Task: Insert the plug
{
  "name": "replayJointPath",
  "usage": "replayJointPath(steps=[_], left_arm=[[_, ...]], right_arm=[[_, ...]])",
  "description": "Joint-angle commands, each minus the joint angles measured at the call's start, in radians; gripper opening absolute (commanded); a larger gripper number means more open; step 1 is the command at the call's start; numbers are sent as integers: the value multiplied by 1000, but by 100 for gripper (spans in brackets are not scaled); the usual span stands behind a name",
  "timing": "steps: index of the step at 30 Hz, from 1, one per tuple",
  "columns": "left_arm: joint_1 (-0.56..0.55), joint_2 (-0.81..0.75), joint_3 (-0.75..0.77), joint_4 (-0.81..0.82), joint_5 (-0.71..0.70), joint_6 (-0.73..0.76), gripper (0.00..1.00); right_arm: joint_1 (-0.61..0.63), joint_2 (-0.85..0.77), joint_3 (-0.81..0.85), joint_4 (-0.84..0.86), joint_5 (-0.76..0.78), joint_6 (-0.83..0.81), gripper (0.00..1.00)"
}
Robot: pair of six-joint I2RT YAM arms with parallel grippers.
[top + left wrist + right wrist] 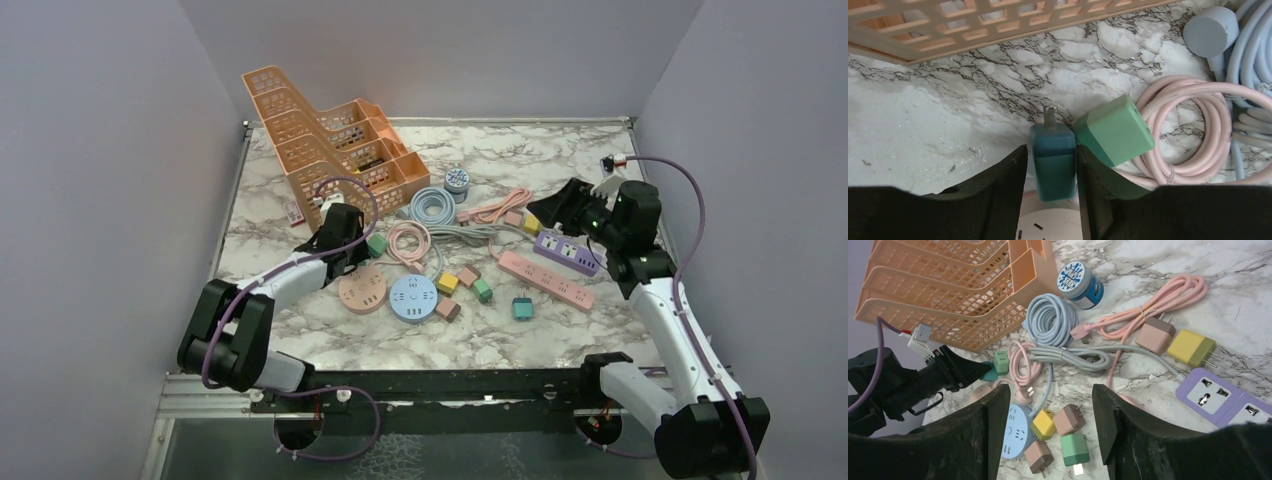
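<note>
My left gripper [1052, 150] is closing around a teal plug [1053, 160], its metal prongs pointing away from the wrist, low over the table. A round pink socket hub [1058, 225] lies just beneath it, also seen in the top view [363, 290]. A green plug [1115, 130] touches the teal plug's right side. In the top view the left gripper [350, 250] sits left of the green plug [376, 244]. My right gripper [1050, 395] is open and empty, raised above the purple power strip [567, 250].
An orange rack [330, 140] stands at the back left. A round blue socket hub [413, 298], a pink power strip [547, 279], coiled pink [408, 240] and blue [432, 206] cables and several loose plugs [460, 285] lie mid-table. A blue jar [456, 180] stands behind them.
</note>
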Motion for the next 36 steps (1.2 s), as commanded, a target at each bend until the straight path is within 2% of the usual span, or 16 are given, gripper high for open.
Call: replayJointPath(steps=[1, 9, 16, 23, 26, 32, 36], left_arm=[[-7, 44, 30, 43, -71, 3, 40], [-24, -10, 37, 38, -92, 7, 24], [-38, -200, 72, 31, 3, -33, 23], [-61, -325, 163, 56, 152, -148, 23], [-77, -320, 214, 102, 213, -232, 23], [-143, -231, 290, 268, 296, -474, 22], [-188, -156, 353, 345, 333, -578, 22]], right_arm=[[5, 3, 27, 39, 53, -10, 61], [9, -5, 24, 27, 51, -21, 61], [20, -1, -30, 129, -84, 61, 62], [47, 95, -28, 322, -251, 224, 77], [109, 115, -45, 462, -248, 326, 81], [262, 213, -22, 699, -203, 526, 81], [367, 278, 53, 737, -124, 581, 81]])
